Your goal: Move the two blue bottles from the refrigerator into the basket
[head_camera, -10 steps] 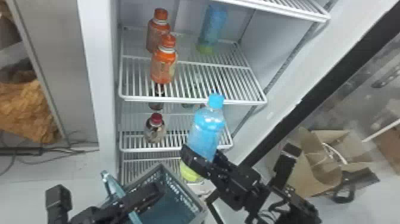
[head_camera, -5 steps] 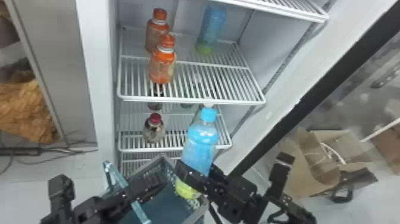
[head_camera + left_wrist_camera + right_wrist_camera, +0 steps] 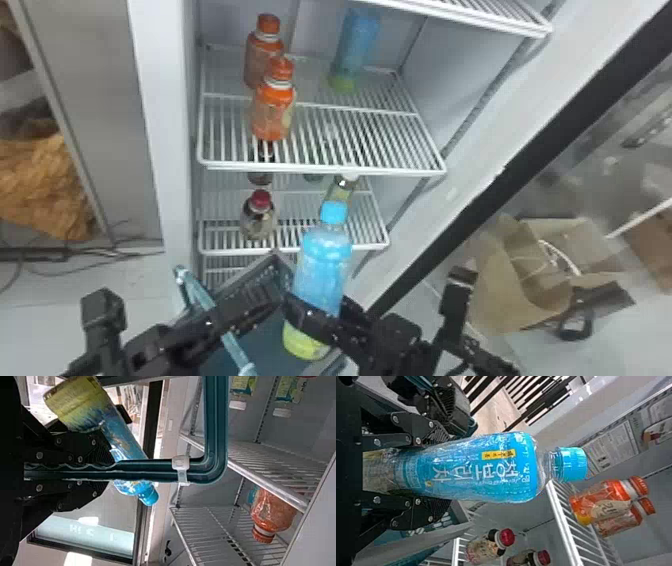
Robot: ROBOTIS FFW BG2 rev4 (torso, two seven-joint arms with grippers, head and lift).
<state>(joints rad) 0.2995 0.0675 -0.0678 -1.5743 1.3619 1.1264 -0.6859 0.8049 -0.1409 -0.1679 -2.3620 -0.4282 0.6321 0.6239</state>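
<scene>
blue plastic bottle (image 3: 322, 265), near-upright, is clamped in right claw (image 3: 442, 473), fingers parted by its width, base down over grey-green plastic basket (image 3: 260, 275); teal handle (image 3: 216, 423) is pinched by left claw (image 3: 107, 471).

The left hand (image 3: 260, 312) and right hand (image 3: 320, 310) are matte black, built of angular plates and flat links. Round silver screws stud the fingers (image 3: 405, 439), whose inner pads (image 3: 440, 434) carry a fine, ridged grid. Behind each stands a boxy black block, the left one (image 3: 102, 307) and the right one (image 3: 457, 287), while pale specks on the dark arms are probably more screws.
</scene>
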